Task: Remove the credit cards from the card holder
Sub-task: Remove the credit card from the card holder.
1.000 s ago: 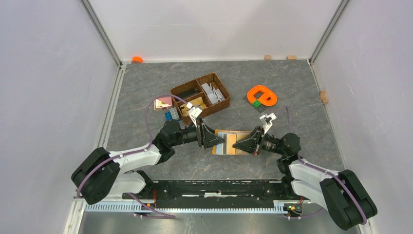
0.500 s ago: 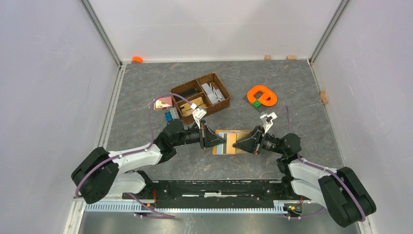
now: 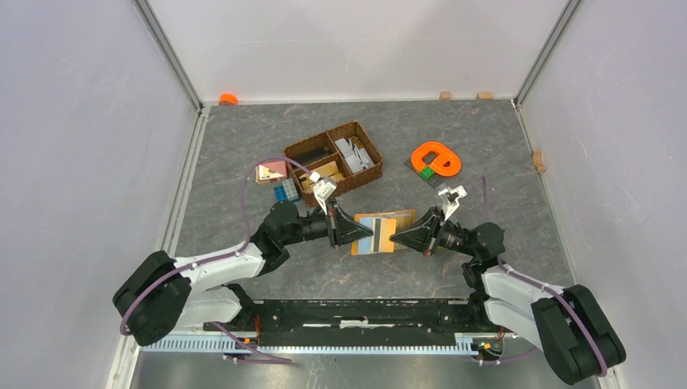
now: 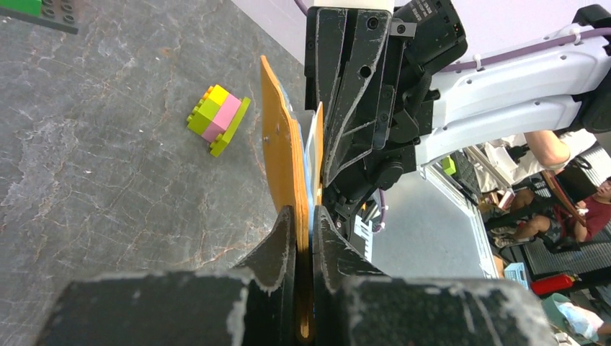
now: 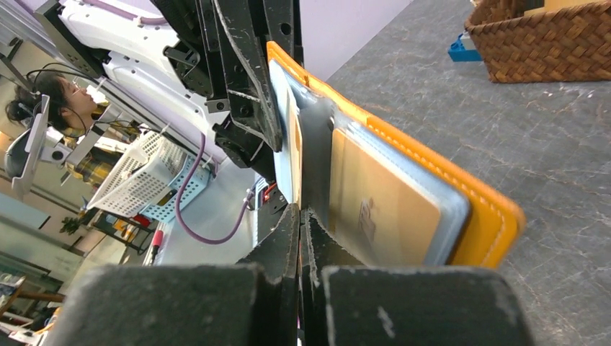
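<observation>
- Two arms on one wallet in the top view: the card holder (image 3: 387, 227) is held open above mid-bench (image 3: 454, 130), just in front of the wicker basket (image 3: 334, 158) and well apart from the orange ring (image 3: 436, 159). The left arm (image 3: 283, 227) is at its left end and the right arm (image 3: 470, 239) reaches in from the right.
- What's new: a second ago the left jaws were still partly open beside that left end, and now they're clamped down on it. The holder has also twisted a bit, with its far right corner kicked up toward the ring.
- Left wrist view: the left jaws are squeezed nearly shut on the mustard cover, which stands edge-on between them. The lego brick stack (image 4: 218, 120) sits on the bench off to the side, not touching. The holder is off the bench.
- Right wrist view: the right jaws are closed all the way on a thin dark grey strip (image 5: 315, 155) inside the holder, between the light blue panel and the clear pocket with the tan card (image 5: 378, 209). My guess is it's a card edge, but it could be the fold.
- My read: with the left side now anchoring the holder, the right can pull without dragging the whole thing along. Nothing is out yet.
</observation>
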